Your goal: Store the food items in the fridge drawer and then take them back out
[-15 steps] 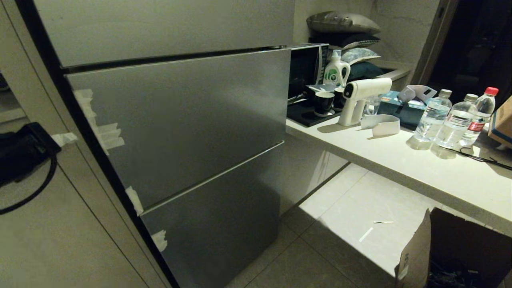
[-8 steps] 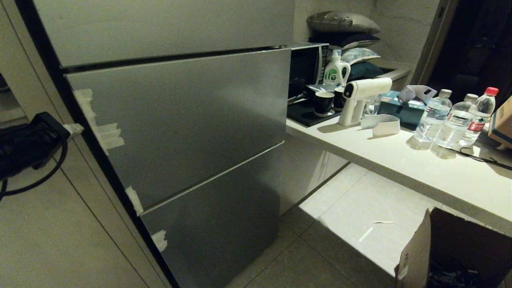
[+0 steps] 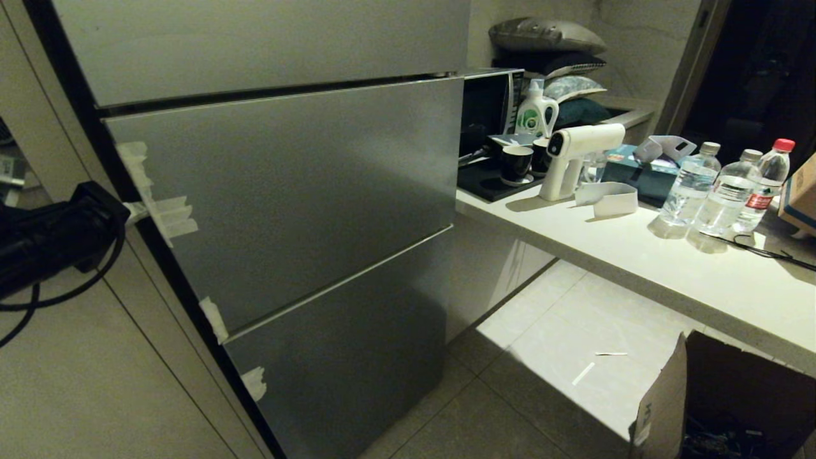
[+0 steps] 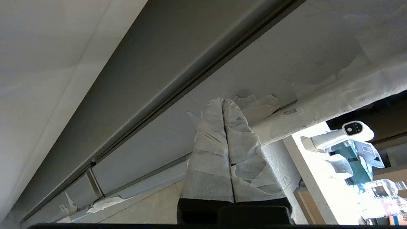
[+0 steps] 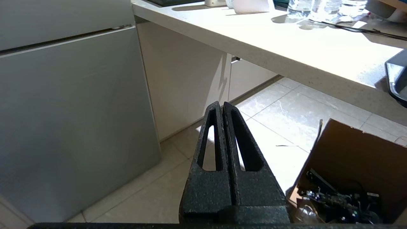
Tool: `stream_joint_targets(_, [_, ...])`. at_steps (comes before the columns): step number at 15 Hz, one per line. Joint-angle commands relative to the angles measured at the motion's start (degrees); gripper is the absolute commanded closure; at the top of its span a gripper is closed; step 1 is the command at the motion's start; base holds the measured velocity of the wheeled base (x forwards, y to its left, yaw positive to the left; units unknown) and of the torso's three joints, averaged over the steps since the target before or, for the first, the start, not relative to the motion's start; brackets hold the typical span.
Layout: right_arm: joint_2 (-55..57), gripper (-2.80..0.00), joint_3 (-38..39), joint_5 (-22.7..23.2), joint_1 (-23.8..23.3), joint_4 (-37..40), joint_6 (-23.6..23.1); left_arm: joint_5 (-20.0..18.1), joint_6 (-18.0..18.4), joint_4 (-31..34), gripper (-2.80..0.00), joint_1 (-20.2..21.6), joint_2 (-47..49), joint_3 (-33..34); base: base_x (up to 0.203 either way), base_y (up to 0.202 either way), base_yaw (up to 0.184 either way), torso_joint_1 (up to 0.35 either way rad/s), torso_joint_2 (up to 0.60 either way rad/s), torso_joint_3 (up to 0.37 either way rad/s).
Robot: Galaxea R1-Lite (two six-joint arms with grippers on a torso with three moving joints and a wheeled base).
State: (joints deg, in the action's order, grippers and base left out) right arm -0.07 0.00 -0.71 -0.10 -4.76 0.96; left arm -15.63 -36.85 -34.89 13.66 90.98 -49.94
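The fridge is closed: its grey middle door panel (image 3: pixel 299 185) and the lower panel (image 3: pixel 344 357) sit flush. The fridge drawer and the food items are hidden. My left gripper (image 3: pixel 135 209) comes in from the left, its tape-wrapped fingers pressed together and shut on nothing. Its tips rest at the taped left edge of the middle panel (image 4: pixel 286 57), among white tape scraps (image 4: pixel 257 106). In the left wrist view the left gripper (image 4: pixel 222 101) touches that edge. My right gripper (image 5: pixel 221 105) hangs shut and empty above the floor, outside the head view.
A white counter (image 3: pixel 637 261) runs along the right with a white spray gun (image 3: pixel 574 156), water bottles (image 3: pixel 692 185), cups and a microwave (image 3: pixel 491 102). An open cardboard box (image 3: pixel 701 395) stands on the tiled floor. A pale cabinet wall (image 3: pixel 76 382) is left of the fridge.
My left gripper has moved up and to the right, from the cabinet wall to the taped left edge of the middle fridge panel. The right arm has kept still.
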Motion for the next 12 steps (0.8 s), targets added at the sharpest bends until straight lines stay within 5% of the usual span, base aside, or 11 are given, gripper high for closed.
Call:
stream_joint_targets(1, [0.07, 0.0, 1.76, 0.0, 0.01, -0.07, 0.09, -0.1, -0.24, -0.18, 0.0, -1.28, -0.44, 0.27, 0.0, 0.0, 0.0, 0.0, 0.0, 0.0])
stream_joint_targets(12, [0.07, 0.0, 1.76, 0.0, 0.01, -0.07, 0.0, -1.25, -0.06, -0.09, 0.0, -3.73, -2.96, 4.54, 0.0, 0.0, 0.0, 0.0, 0.0, 0.0])
